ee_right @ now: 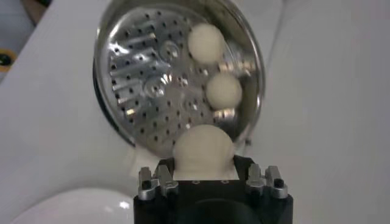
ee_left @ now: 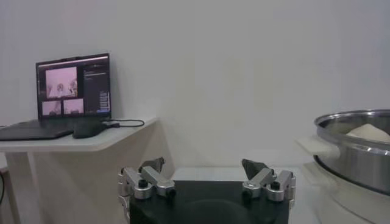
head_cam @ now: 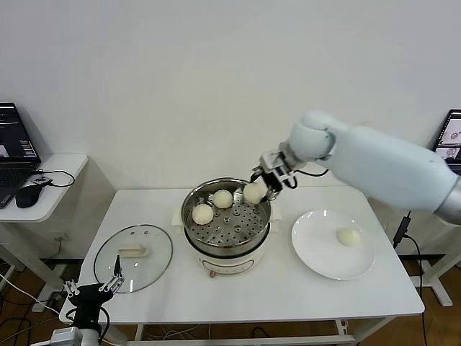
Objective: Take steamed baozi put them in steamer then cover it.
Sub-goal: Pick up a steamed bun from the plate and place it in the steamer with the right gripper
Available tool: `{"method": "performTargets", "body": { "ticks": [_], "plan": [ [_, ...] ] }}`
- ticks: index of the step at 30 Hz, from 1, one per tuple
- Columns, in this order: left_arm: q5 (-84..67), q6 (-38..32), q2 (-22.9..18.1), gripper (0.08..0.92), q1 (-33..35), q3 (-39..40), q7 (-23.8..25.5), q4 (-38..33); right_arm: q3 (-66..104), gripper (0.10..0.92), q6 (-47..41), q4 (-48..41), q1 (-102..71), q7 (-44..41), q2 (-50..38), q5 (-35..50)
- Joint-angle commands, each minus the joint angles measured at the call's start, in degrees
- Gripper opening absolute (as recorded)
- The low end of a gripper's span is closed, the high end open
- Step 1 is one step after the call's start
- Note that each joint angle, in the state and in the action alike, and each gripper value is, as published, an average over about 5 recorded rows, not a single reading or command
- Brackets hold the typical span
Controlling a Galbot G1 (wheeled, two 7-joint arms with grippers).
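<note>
**Bun 3 held over the far-right rim of the steamer**

You have the steamer [head_cam: 226, 229] at table centre with 2 baozi on its perforated tray — one at the left [head_cam: 202, 213], one at the far side [head_cam: 222, 198]. Your right gripper [head_cam: 261, 189] is clamped on a third baozi [head_cam: 253, 192] just above the far-right rim; the free tray space lies nearer and leftward. The cover [head_cam: 133, 257] lies flat at the left, nearest your left gripper [head_cam: 92, 288], parked with jaws apart. 1 smooth, cream-white baozi [head_cam: 348, 236] waits on the plate [head_cam: 317, 252].
</note>
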Motion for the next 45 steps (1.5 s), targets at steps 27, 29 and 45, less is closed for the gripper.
{"method": "performTargets", "body": {
  "ticks": [27,29,45],
  "plan": [
    [-0.17,-0.9,-0.84,0.823,-0.37,-0.28,-0.09,0.6,-10.48,0.632,21.35,-7.85,-1.61,-1.11,16.15,-9.86],
    [-0.17,-0.92,-0.89,0.823,-0.39,-0.21,-0.09,0.66,-10.6,0.635,21.37,-7.54,-1.66,-1.54,15.9,-9.66],
    [-0.01,-1.04,-1.0,0.823,-0.47,0.13,-0.07,0.63,-8.63,0.817,19.05,-4.68,0.75,-1.14,11.63,-5.55]
  ]
}}
